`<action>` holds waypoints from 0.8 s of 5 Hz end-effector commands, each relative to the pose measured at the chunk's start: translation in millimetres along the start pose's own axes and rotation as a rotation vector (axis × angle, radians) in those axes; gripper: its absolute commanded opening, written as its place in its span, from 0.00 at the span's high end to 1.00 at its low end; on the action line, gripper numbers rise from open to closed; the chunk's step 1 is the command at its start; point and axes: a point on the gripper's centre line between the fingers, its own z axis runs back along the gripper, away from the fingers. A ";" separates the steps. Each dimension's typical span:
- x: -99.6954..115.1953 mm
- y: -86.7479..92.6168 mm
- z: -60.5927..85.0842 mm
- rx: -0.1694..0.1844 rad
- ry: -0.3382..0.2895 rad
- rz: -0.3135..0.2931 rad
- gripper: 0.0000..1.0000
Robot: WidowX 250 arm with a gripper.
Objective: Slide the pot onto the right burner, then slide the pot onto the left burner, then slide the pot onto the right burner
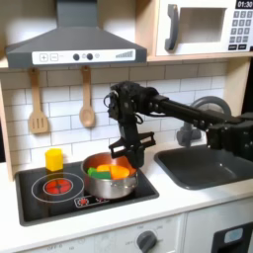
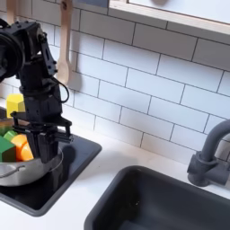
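The pot (image 1: 109, 174) was seen directly beneath the pincer (image 1: 126, 156), whose fingers were lowered at its right rim; whether they gripped it could not be told

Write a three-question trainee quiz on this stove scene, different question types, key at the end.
1. True or false: the pot sits on the burner with the solid red centre.
2. In the first exterior view, the yellow cup stands: A) in the sink B) beside the wall tiles behind the stove C) inside the pot.
3. Fill in: the gripper is at the pot's ____.

Key: 1 false; 2 B; 3 rim.
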 end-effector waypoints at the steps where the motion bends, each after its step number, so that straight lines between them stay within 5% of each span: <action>1: 0.0 0.2 2.6 -0.001 -0.018 0.009 0.00; 4: 5.6 2.9 1.3 0.006 -0.051 -0.007 0.00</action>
